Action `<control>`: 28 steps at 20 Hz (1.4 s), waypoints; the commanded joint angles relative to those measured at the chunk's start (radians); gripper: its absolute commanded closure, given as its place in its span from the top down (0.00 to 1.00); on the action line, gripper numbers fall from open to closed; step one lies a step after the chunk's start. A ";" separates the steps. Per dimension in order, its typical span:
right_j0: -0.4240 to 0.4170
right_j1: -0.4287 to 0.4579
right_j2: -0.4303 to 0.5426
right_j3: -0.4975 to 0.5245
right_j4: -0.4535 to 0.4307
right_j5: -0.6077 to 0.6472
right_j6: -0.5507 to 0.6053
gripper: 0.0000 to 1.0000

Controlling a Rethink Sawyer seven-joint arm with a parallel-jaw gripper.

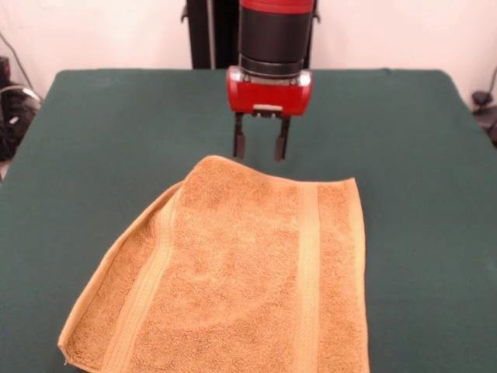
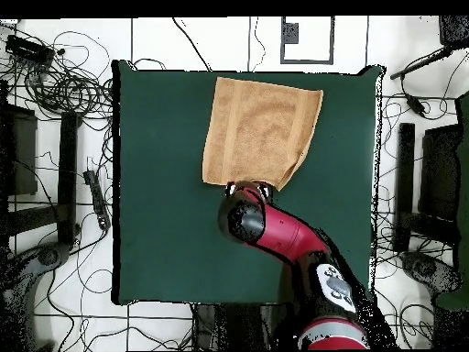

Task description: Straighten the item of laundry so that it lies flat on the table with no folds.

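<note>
Towel [image 1: 248, 272]: a golden-orange terry cloth, roughly rectangular, lying on the green table [image 1: 411, 155]. The front view shows detail that the overhead view lacks: a looped pile, a ribbed woven band running lengthwise near the picture's right side, and a second band on the same layer along the picture's left, where the towel is creased near its far corner. Its nearest end runs off the bottom of the picture. The overhead view shows the whole outline of the towel [image 2: 261, 131]: it sits at the table's [image 2: 156, 229] edge farthest from the robot's base, about midway across, with one long side slanting.

Gripper [image 1: 259, 148]: two dark fingers, spread apart with a clear gap between them, pointing down just beyond the towel's far edge. The tips do not touch the cloth; whether they touch the table cannot be told. In the overhead view the gripper [image 2: 249, 191] is mostly hidden by the red and black arm [image 2: 289, 240], which reaches to the towel's near edge.

Table: dark green, felt-like, rectangular, far larger than the towel.
</note>
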 commanded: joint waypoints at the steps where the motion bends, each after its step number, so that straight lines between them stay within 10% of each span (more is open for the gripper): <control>1: -0.041 0.058 0.143 0.133 0.159 -0.070 0.452 1.00; 20: -0.071 0.101 0.166 0.113 0.121 -0.190 0.572 1.00; 28: -0.068 0.096 0.130 0.006 -0.095 -0.031 0.280 1.00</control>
